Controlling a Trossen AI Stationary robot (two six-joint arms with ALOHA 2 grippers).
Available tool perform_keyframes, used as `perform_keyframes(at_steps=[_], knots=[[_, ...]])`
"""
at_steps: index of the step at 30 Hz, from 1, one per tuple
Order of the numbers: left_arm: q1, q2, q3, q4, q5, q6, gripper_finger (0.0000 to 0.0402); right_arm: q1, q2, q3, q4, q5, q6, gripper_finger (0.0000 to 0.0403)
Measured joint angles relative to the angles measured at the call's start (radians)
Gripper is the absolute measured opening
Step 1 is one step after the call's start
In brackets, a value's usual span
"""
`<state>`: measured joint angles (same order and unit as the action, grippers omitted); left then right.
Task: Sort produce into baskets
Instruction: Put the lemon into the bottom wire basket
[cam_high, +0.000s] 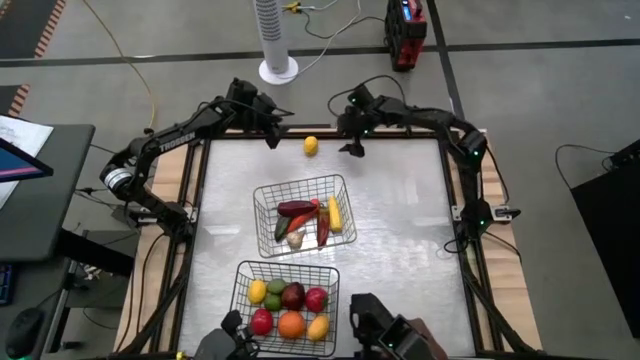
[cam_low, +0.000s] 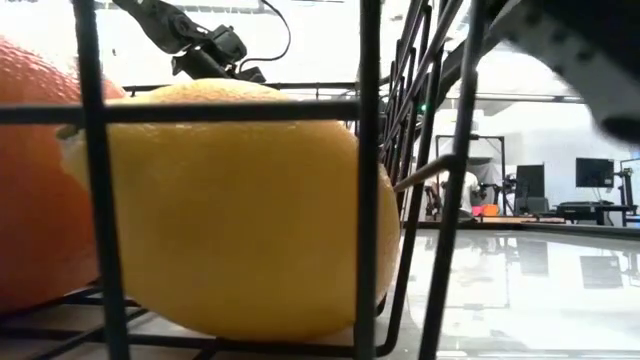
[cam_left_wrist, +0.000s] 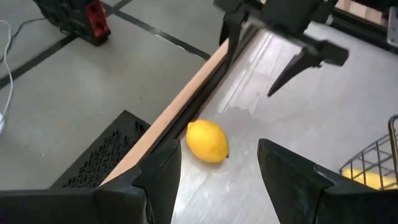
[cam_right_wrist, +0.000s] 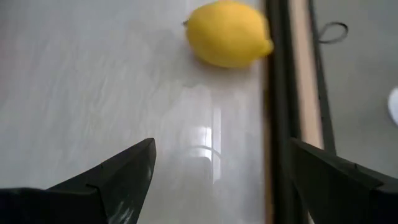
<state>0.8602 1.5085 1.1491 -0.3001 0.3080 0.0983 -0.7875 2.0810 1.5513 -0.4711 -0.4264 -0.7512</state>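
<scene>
From the high view I'm seeing one lemon lying loose at the far edge of the worktop, with the left tool near it on one side and the right tool on the other — neither touching it. The two baskets are already loaded: vegetables in the middle basket, fruit in the near basket.

Low view is giving me little: a basket wire right against the lens, a large lemon behind it, an orange beside that.

Left wrist view — I'm looking past two empty fingers, parted partway, gap narrower than the lemon ahead, which sits just beside the wooden rim. The right tool is hanging beyond.

Right wrist view: fingers spread wide, holding nothing, the lemon ahead by the rim.

I'm judging the lemon light, firm, smooth-skinned and inclined to roll; I'd pinch across its narrow waist, not the pointed ends.
</scene>
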Motion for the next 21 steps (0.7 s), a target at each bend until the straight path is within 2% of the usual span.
perform_keyframes(at_steps=[7, 16, 21], knots=[[-0.004, 0.152, 0.134, -0.101, 0.007, -0.083, 0.02, -0.022, -0.105, 0.0, -0.027, 0.008, 0.147, 0.038], [-0.051, 0.393, 0.494, -0.425, -0.002, -0.12, 0.02, -0.018, -0.246, -0.059, -0.03, 0.001, 0.233, 0.038], [-0.056, 0.507, 0.653, -0.545, 0.0, -0.149, 0.02, -0.018, -0.298, -0.128, 0.056, -0.032, 0.261, 0.038]])
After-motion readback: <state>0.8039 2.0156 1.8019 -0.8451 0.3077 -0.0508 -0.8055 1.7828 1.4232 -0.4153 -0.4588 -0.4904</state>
